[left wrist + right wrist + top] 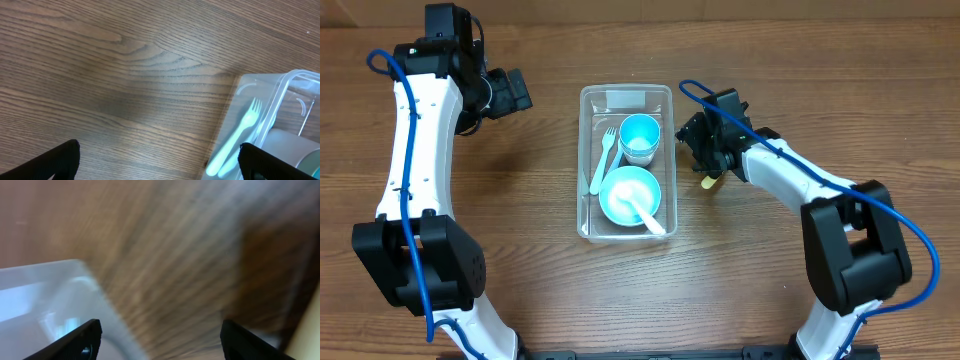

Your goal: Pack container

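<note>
Container [625, 98] sits mid-bench, long side running far to near, and it looks well filled to me. There's a small teal-lined cup toward the far end and a bigger teal bowl [625, 195] at the near end with a white spoon [651, 216] lying in it. A pale teal fork [601, 165] runs along the left wall. My left tool [159, 150] hangs over bare bench to the far left of the bin, spread wide, nothing between the fingers. My right tool [160, 327] is just beside the bin's right wall, also spread wide and empty, though that wrist view is badly blurred. So I read this as a gap between placements, or the packing nearly done. One small yellowish piece [708, 181] shows just near of the right tool; I can't tell whether it's a loose item or part of the arm. If it's loose, the next move is lining the right tool over it and closing. I see no lid anywhere. No brand, label or writing that I can read.
</note>
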{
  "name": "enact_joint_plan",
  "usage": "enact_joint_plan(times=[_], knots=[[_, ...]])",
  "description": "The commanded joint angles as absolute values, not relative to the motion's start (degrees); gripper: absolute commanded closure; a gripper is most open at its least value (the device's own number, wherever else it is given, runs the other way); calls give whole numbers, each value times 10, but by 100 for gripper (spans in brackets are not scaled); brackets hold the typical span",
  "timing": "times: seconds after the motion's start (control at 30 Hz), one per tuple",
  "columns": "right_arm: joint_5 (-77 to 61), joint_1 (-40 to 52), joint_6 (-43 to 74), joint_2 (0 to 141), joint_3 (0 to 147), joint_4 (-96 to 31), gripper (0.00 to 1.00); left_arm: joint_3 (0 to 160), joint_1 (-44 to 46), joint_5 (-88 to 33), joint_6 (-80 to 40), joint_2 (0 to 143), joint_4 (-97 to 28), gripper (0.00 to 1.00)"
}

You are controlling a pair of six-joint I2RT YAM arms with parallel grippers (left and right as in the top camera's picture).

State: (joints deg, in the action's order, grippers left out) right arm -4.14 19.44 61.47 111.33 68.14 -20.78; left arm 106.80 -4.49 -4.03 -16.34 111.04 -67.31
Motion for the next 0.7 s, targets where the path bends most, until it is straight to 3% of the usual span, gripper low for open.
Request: enact_joint_plan(times=[0.0,0.37,0.67], knots=[[-19,188,614,1139,686,-234,22,1081,-45,-40,-154,1117,-671,0],[16,170,612,1112,687,-360,21,1081,-45,-40,-154,1117,-671,0],[8,170,491,1051,695,-394,20,1081,-45,-40,-154,1116,-671,0]])
